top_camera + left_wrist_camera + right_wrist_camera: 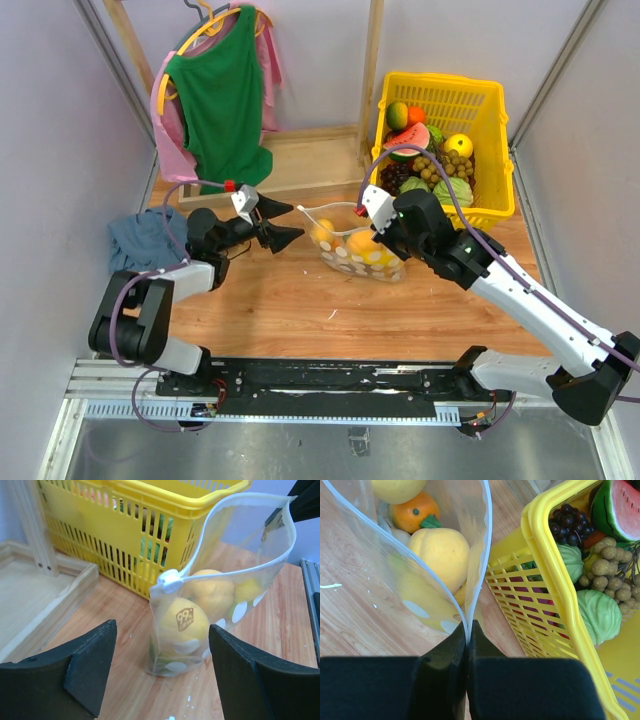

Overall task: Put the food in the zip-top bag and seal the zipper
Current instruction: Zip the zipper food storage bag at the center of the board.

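The right fingers [445, 662] clamped the zip-top bag [192, 630] upright, presenting its zipper [170, 581] to the released left fingers [90, 655].

Clear polka-dot plastic zip-top bag [250, 535], pinched in the right gripper [468, 627], is looking thin, glossy and filmy. The pale zipper strip [197, 550] along its mouth is reading as stiffer, smooth, opaque plastic. The yellow round toy fruits [442, 552] inside are showing a matt, faintly dimpled skin; the orange toy fruit [412, 512] is shining slightly. The black fingers [90, 665] of the left gripper [297, 220] are looking like matt, finely grained plastic, and the right gripper's are looking the same. The yellow slatted basket [125, 525] ahead of the left gripper is reading as smooth moulded plastic. The wooden tabletop [125, 645] under both is showing grain with a satin finish.
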Motion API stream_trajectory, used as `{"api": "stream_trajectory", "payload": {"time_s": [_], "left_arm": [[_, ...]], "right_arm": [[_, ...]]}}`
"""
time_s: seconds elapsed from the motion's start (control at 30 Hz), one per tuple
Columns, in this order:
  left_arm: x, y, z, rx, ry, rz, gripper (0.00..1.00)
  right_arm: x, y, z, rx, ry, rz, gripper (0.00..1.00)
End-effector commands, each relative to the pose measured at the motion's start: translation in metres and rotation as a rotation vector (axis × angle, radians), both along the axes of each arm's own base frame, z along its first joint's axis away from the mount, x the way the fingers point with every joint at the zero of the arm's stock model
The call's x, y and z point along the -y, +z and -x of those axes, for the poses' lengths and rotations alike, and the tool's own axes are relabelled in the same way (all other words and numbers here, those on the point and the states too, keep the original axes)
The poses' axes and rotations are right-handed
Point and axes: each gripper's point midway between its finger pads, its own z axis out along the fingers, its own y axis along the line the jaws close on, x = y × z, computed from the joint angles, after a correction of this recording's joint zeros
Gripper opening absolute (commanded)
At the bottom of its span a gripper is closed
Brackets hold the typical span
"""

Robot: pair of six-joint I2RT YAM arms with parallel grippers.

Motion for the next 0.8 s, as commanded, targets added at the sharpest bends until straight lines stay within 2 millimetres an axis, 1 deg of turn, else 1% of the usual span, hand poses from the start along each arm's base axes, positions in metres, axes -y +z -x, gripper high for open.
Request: {"api": "stream_trajectory", "payload": {"time_s": [0.0,0.13,0.17,0.27,0.37,0.43,0.47,0.57,0.7,0.77], "left_arm": [[0.010,0.028,0.000,0.153,-0.112,0.045,0.77],[0.017,0.035,0.004,0.168,-0.199,0.112,0.75],[0.020,0.029,0.004,0.149,-0.236,0.113,0.73],[0.025,0.023,0.002,0.106,-0.302,0.100,0.64],[0.026,0.025,0.002,0.120,-0.300,0.102,0.60],[0.027,0.025,0.005,0.124,-0.308,0.097,0.55],[0.028,0.025,0.008,0.124,-0.316,0.095,0.52],[0.028,0.028,0.014,0.137,-0.320,0.095,0.29],[0.027,0.036,0.021,0.162,-0.315,0.095,0.03],[0.026,0.038,0.024,0.154,-0.312,0.094,0.00]], "right_arm": [[-0.008,0.005,0.003,0.017,0.045,-0.030,0.01],[-0.009,0.004,0.004,0.018,0.053,-0.029,0.01],[-0.009,0.003,0.004,0.017,0.055,-0.027,0.01],[-0.009,0.002,0.004,0.017,0.058,-0.022,0.01],[-0.009,0.003,0.003,0.022,0.055,-0.019,0.01],[-0.009,0.003,0.002,0.026,0.054,-0.018,0.01],[-0.009,0.002,0.001,0.025,0.054,-0.017,0.01],[-0.010,0.002,0.001,0.022,0.057,-0.018,0.01],[-0.009,0.003,0.001,0.025,0.050,-0.017,0.01],[-0.007,0.004,0.001,0.030,0.041,-0.018,0.01]]}}
